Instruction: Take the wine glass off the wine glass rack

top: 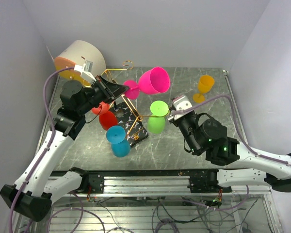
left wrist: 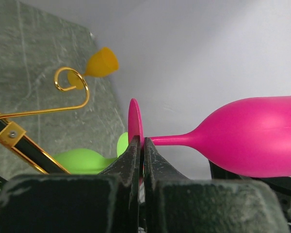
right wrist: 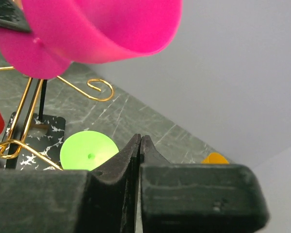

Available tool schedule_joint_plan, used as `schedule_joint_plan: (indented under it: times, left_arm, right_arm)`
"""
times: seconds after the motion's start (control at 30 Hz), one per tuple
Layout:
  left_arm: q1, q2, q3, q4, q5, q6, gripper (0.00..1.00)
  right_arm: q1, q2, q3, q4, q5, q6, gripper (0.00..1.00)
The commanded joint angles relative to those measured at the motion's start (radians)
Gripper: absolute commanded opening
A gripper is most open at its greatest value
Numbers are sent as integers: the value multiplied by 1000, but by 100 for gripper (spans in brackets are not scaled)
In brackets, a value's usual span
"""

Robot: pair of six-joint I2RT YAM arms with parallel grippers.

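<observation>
Left arm: white links, black joints, lavender cable alongside | Right arm: white links, black joints, small green lights, lavender cable | Left gripper: matte black fingers tapering to thin tips | Wrist camera: pale grey block

Grey veined table; wine glass rack base centre-left; orange glass far right, seemingly upright; beige drum far-left.

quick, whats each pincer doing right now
Left pincer: closed on the foot of the pink glass.
Right pincer: closed, holding nothing.
</observation>
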Motion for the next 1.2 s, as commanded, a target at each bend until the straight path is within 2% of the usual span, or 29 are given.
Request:
schedule_joint_plan:
  times: [0.0,0.07,0.1,0.2,0.33,0.4,0.5,0.53,0.57,0.63,0.7,0.87,1.17]
  left_arm:
    - [0,-59,-16,-28,-139,125,7]
    - [0,-84,-23,-50,-180,156,7]
    - [0,-97,-27,-58,-198,169,7]
    - [0,-127,-33,-81,-234,197,7]
    - [0,-158,-22,-128,-267,232,7]
    - [0,-165,-15,-145,-287,254,7]
    - [0,-166,2,-168,-299,284,7]
    - [0,-165,7,-175,-302,292,7]
    - [0,-165,11,-180,-304,296,7]
    - [0,-163,13,-175,-297,301,7]
    - [0,-160,10,-166,-285,298,7]
    - [0,-141,8,-141,-251,300,7]
    - [0,-104,28,-109,-215,287,7]
  right_arm:
    - [-47,33,182,-331,31,325,0]
    - [-144,92,302,-468,-79,461,0]
    - [-217,127,365,-555,-145,500,0]
    - [-476,248,527,-673,-380,580,0]
    - [-620,409,706,-769,-503,678,0]
    - [-761,455,775,-789,-713,743,0]
    - [-901,453,752,-722,-1140,824,0]
    - [-924,438,728,-679,-1229,843,2]
    - [-939,422,707,-648,-1286,863,14]
    - [-959,395,674,-599,-1389,892,30]
    - [-966,386,655,-562,-1503,919,38]
    - [-967,381,613,-455,-1725,999,40]
    - [-966,403,599,-454,-1756,1003,41]
